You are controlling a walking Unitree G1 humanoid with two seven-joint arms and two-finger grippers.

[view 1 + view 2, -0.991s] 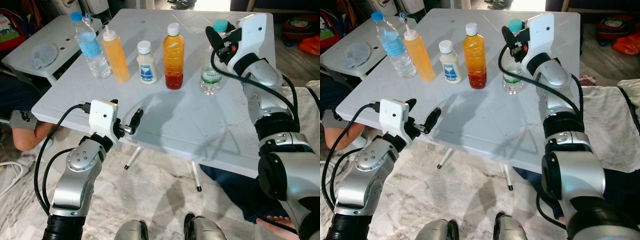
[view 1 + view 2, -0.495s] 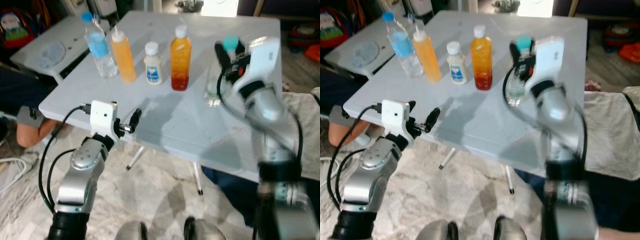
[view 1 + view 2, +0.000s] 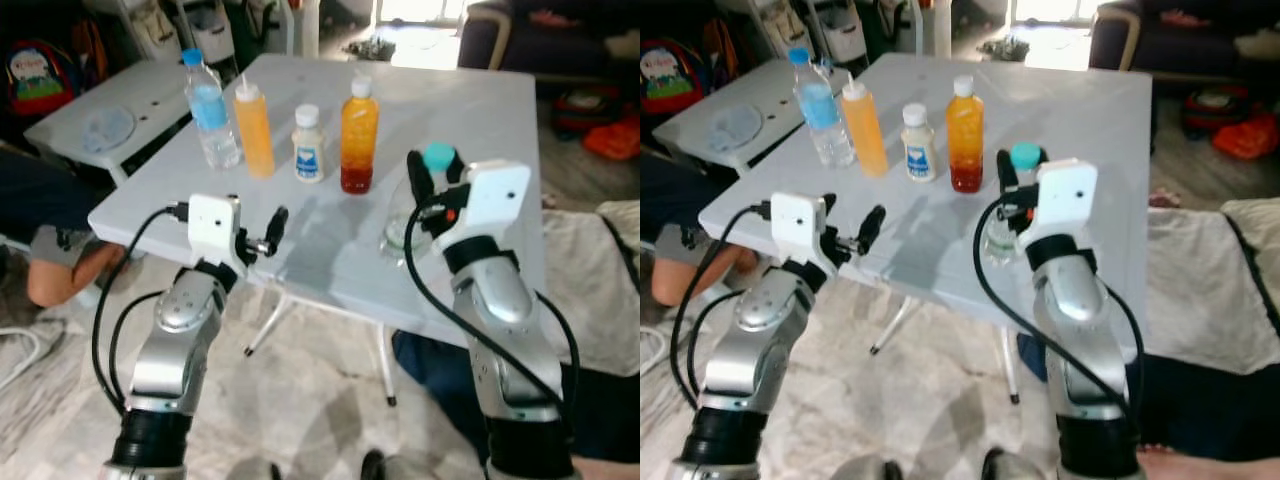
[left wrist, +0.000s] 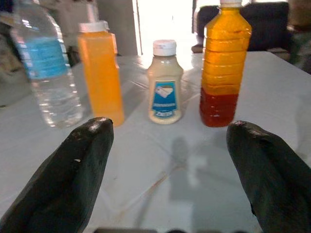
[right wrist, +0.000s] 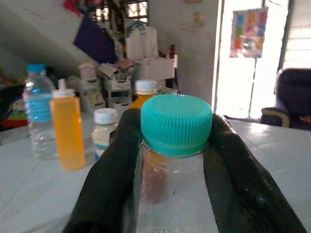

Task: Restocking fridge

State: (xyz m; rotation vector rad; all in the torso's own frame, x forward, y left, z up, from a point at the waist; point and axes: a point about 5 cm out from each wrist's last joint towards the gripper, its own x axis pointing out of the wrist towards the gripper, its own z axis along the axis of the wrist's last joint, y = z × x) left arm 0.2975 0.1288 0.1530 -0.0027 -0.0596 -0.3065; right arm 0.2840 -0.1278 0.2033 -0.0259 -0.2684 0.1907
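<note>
Left eye view: white table (image 3: pixel 480 120) fills the upper half. Four bottles stand in a row upper centre, left to right: water bottle (image 3: pixel 212 110) with blue cap, orange squeeze bottle (image 3: pixel 255 130), small white sauce bottle (image 3: pixel 308 146), amber juice bottle (image 3: pixel 358 135). Right gripper (image 3: pixel 428 190) sits centre-right, fingers pinching the neck of a clear bottle (image 3: pixel 402 225) with a teal cap (image 3: pixel 438 156), just below the cap; whether the bottle's base touches the table I can't tell. Left gripper (image 3: pixel 268 232) is centre-left at the table's near edge, holding nothing. A person's arm (image 3: pixel 70 275) shows at the left edge under a second white table (image 3: pixel 60 130).

Right eye view: same layout, shifted left. Clear bottle at frame centre, apart from the row.

Left wrist view: two black fingers (image 4: pixel 73 179) in the lower corners, spread wide, nothing between them. Behind them on the table, the four-bottle row; sauce bottle at centre.

Right wrist view: teal cap at centre, black fingers (image 5: pixel 238 179) clamped on either side of the neck. Water bottle, squeeze bottle and sauce bottle on the left, juice bottle partly hidden behind the cap.
</note>
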